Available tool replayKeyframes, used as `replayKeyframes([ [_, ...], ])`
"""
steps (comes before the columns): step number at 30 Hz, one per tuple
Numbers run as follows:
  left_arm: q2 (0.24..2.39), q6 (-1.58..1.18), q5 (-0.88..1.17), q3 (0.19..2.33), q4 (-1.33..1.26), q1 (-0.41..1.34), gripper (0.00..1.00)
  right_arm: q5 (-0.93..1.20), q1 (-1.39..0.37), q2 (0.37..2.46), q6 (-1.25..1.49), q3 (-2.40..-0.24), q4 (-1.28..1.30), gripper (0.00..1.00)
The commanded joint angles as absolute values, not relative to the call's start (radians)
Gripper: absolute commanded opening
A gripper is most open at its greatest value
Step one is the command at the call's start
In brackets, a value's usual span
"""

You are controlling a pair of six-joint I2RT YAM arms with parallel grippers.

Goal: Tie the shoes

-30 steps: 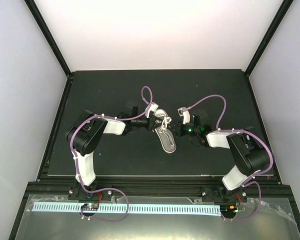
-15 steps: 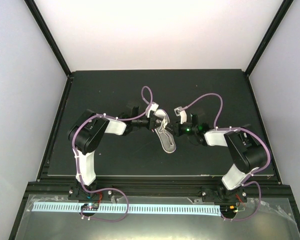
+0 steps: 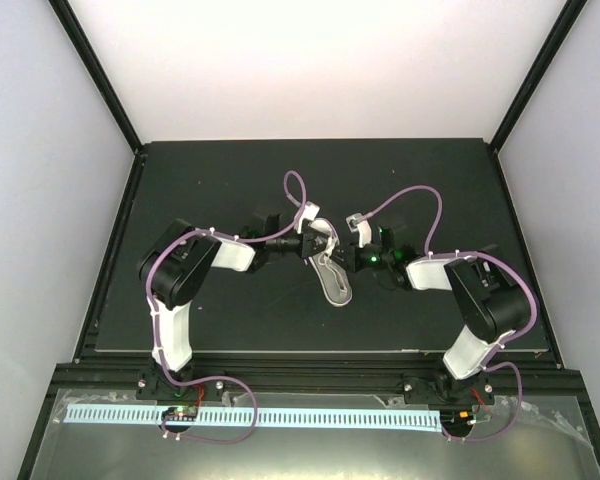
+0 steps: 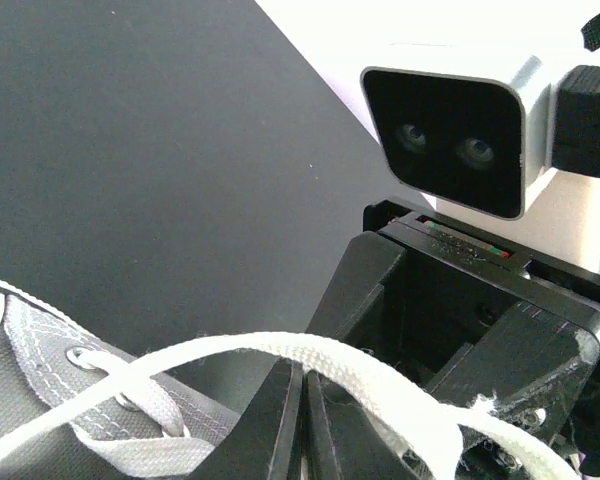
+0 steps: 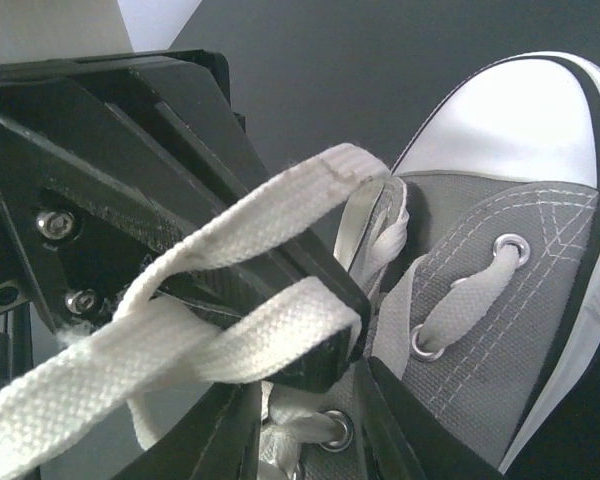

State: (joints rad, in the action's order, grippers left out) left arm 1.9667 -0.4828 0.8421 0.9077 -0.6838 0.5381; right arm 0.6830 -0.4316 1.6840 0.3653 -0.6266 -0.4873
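The grey sneaker (image 3: 333,282) lies mid-mat, white toe cap toward the back. Both grippers meet over its laced top. My left gripper (image 3: 317,246) is shut, and a white lace (image 4: 230,350) from an eyelet arches into its tips (image 4: 305,385). In the right wrist view that lace (image 5: 265,222) loops round the left gripper's black fingers (image 5: 315,362), beside the shoe's grey canvas (image 5: 500,300). My right gripper (image 3: 345,259) faces the left one. Its jaws (image 5: 310,445) stand apart on either side of the left fingertips and the lace loop, above the eyelets.
The black mat (image 3: 210,180) covers the table inside white walls, with black frame posts at the corners. Purple cables arch above both wrists. The right wrist's camera housing (image 4: 450,140) sits close in front of the left gripper.
The right gripper has moved left, up to the shoe and the left gripper, and its jaws have narrowed. The left gripper has shifted slightly right and stays shut.
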Motion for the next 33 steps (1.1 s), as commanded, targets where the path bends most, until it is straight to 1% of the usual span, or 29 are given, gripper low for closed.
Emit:
replayKeyframes([
  [1,1.997,-0.494,0.865,0.920,-0.739,0.546,0.02,0.673,-0.437,1.683,0.359,-0.638,-0.538,0.24],
  [3,1.997,-0.495,0.865,0.917,-0.739,0.546,0.01,0.671,-0.437,1.682,0.366,-0.633,-0.558,0.19],
  [7,1.991,-0.485,0.862,0.913,-0.731,0.546,0.01,0.661,-0.437,1.673,0.385,-0.622,-0.587,0.02],
  [9,1.979,-0.467,0.850,0.912,-0.706,0.542,0.03,0.636,-0.437,1.653,0.394,-0.609,-0.593,0.02],
  [10,1.967,-0.452,0.839,0.911,-0.684,0.540,0.05,0.611,-0.438,1.639,0.399,-0.598,-0.596,0.02],
  [12,1.936,-0.425,0.814,0.897,-0.648,0.528,0.13,0.563,-0.437,1.604,0.402,-0.578,-0.586,0.02],
  [15,1.883,-0.389,0.785,0.859,-0.599,0.499,0.28,0.510,-0.437,1.561,0.398,-0.555,-0.556,0.02],
  [18,1.821,-0.335,0.765,0.826,-0.522,0.470,0.38,0.487,-0.437,1.541,0.387,-0.548,-0.527,0.02],
  [20,1.786,-0.285,0.739,0.811,-0.452,0.457,0.42,0.483,-0.437,1.539,0.386,-0.544,-0.519,0.02],
  [26,1.726,-0.176,0.566,0.804,-0.240,0.434,0.41,0.485,-0.437,1.547,0.398,-0.534,-0.531,0.02],
  [33,1.776,-0.128,0.439,0.880,-0.114,0.434,0.39,0.488,-0.437,1.545,0.402,-0.535,-0.535,0.02],
])
